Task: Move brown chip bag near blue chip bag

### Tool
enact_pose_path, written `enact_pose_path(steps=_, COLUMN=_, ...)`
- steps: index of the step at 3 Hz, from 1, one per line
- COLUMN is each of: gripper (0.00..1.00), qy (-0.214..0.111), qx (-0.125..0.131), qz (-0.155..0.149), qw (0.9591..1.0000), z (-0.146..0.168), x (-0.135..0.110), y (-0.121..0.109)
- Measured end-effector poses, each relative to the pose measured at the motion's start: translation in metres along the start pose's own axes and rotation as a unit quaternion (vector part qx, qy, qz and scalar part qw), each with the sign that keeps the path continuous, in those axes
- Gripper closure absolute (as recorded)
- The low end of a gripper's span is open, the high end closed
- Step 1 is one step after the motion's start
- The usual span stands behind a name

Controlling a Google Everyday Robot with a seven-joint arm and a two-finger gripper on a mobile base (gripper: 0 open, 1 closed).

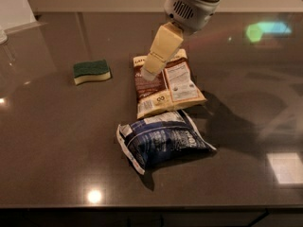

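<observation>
The brown chip bag (166, 90) lies flat on the dark table, label side up, its lower edge touching or just short of the blue chip bag (161, 141). The blue bag lies puffy and crinkled right in front of it. My gripper (150, 71) hangs just above the brown bag's upper left part, open and holding nothing; one cream finger (162, 48) shows, slanting down from the white wrist (191, 6).
A green and yellow sponge (91, 71) lies to the left of the bags. The dark glossy table (52, 141) has its front edge near the bottom of the view. A pale object stands at the far left corner (14, 6).
</observation>
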State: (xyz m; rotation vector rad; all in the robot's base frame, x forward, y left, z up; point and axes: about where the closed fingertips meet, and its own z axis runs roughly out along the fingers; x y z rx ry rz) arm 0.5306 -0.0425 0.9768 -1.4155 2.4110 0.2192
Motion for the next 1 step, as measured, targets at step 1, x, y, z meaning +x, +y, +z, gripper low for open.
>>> enact_pose_path(steps=1, gripper=0.00, qy=0.000, qx=0.000, qz=0.000, qw=1.0000, z=0.0000, x=0.0000, y=0.0000)
